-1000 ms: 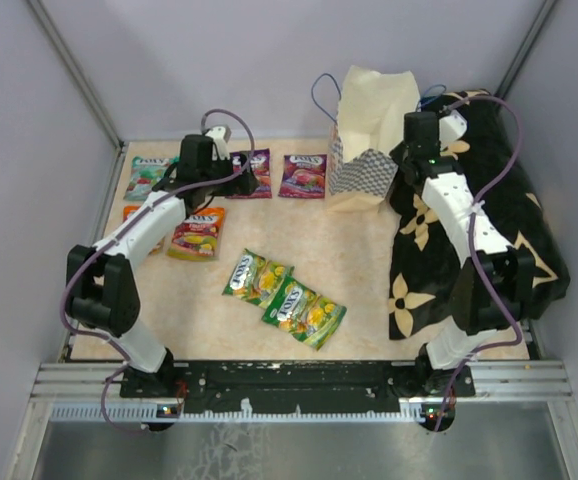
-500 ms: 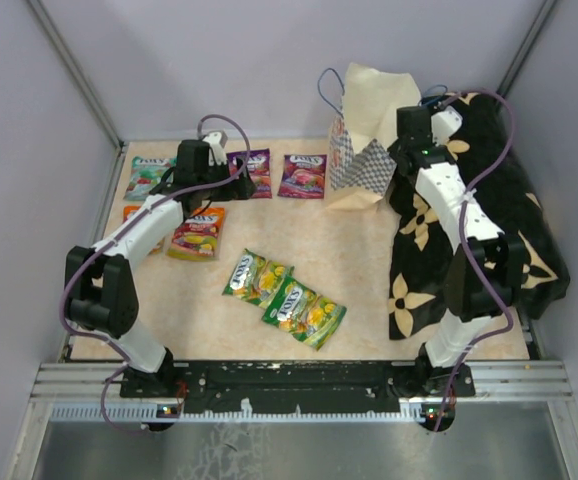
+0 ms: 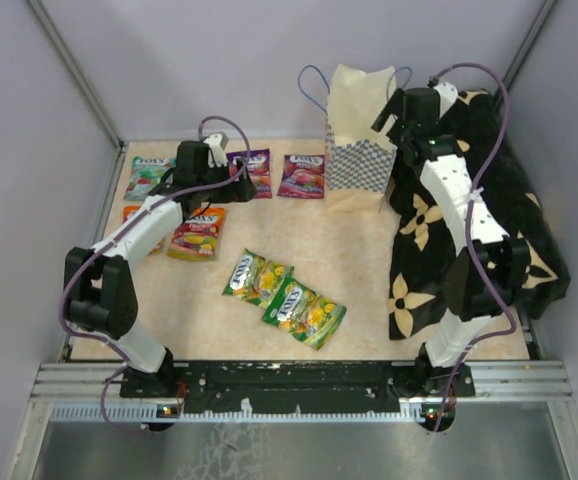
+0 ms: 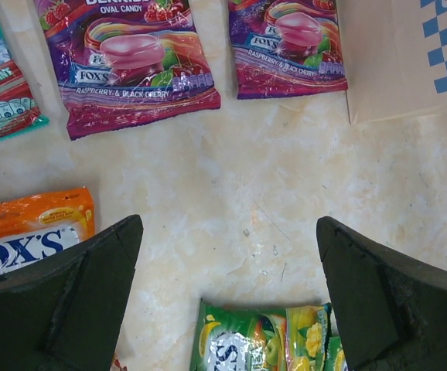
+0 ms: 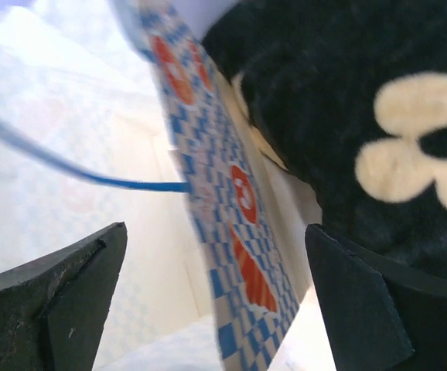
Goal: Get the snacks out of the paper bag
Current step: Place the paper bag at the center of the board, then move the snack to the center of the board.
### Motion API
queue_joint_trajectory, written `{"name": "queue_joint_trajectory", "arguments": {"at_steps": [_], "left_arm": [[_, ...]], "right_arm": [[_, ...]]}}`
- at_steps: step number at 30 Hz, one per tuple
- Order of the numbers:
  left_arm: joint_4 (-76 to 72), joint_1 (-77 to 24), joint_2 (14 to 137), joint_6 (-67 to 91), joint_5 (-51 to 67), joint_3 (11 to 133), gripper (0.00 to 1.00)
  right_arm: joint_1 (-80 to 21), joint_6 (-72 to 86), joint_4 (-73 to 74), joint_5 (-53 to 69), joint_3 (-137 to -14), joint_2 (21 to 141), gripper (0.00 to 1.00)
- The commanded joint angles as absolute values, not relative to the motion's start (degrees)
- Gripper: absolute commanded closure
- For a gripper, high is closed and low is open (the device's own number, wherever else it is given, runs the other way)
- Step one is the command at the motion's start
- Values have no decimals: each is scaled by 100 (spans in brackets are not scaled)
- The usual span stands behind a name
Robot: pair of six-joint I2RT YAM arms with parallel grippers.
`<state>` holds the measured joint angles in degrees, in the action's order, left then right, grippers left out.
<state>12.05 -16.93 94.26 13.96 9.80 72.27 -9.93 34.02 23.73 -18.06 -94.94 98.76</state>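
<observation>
Beside the paper bag [image 3: 357,160], on its right, the right jaws are up by the bag's open top. They are wide open and hold nothing. The bag's checked rim and a blue cord handle [image 5: 131,183] sit between them, not pinched. I think they have just let go of the bag and are moving away.

The bag stands up at the back of the surface [image 3: 369,250], right next to a black flower cloth [image 3: 534,240], so its mouth points up.

Left of the bag lie the snacks [image 3: 303,174]. Two purple packets [image 3: 254,172] are nearest it, then a teal packet [image 3: 147,176] and orange packets [image 3: 197,232] farther off. In front of the bag lie green packets [image 3: 304,312]. All lie flat, likely so each is easy to see.

The left jaws hang over bare surface left of the bag, wide open and empty. I cannot tell if any snack is inside the bag.
</observation>
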Motion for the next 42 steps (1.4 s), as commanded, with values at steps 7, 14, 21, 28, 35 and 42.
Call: {"name": "queue_joint_trajectory", "arguments": {"at_steps": [7,14,21,28,35,42], "left_arm": [[1574,-1656,8229,2029,900,6534,0],[2209,-2360,6745,2591,-411,5303,0],[3014,-3865,6476,3426,-1054,4700,0],[3079,-4568,7034,3967,-1079,4699,0],[2240,-4562,7285,4907,-923,4206,0],[1577,-4557,7900,5415,-1066,4148,0]], "right_arm": [[-627,2969,1942,-1281,-9179,8027,1],[-683,3642,1385,-1670,-7117,5911,1],[-2598,3171,2310,-1730,-6069,5673,1],[-4532,1973,2927,-348,-5542,6577,1],[-5166,1370,2810,1077,-4740,6741,3],[-5941,1683,2071,794,-4121,6936,4]]}}
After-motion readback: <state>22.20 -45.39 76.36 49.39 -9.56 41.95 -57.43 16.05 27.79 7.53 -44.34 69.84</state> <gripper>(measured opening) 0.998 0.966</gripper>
